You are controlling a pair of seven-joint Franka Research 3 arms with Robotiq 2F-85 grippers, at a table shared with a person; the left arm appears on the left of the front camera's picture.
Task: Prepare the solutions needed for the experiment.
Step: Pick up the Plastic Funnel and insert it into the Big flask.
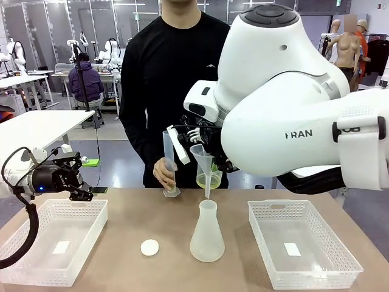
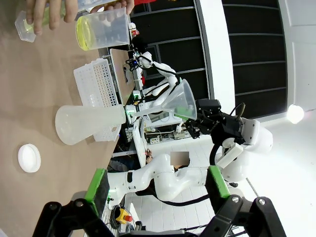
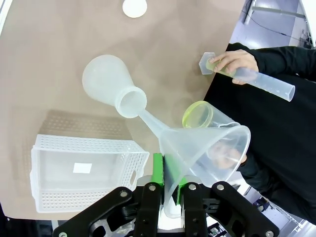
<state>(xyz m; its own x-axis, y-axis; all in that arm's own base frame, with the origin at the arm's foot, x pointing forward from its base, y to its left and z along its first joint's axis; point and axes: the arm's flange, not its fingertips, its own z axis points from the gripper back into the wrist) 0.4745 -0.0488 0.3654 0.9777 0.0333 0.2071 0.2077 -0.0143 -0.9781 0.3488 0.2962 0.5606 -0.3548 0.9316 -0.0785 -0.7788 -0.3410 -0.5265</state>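
Since flask stands at worktop middle, white disc near its left, funnel hangs spout just above flask mouth, clamped in closed right end effector; lined up for pour, likely. Left end effector open, empty, over left basket, out of way. Far: person's hand steadies graduated cylinder; solutions in beaker just behind funnel, unpoured.

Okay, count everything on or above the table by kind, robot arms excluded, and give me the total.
Baskets: 2
Conical flask: 1
Funnel: 1
Graduated cylinder: 1
Beaker, holding yellow-green solution: 1
White disc: 1
Total: 7
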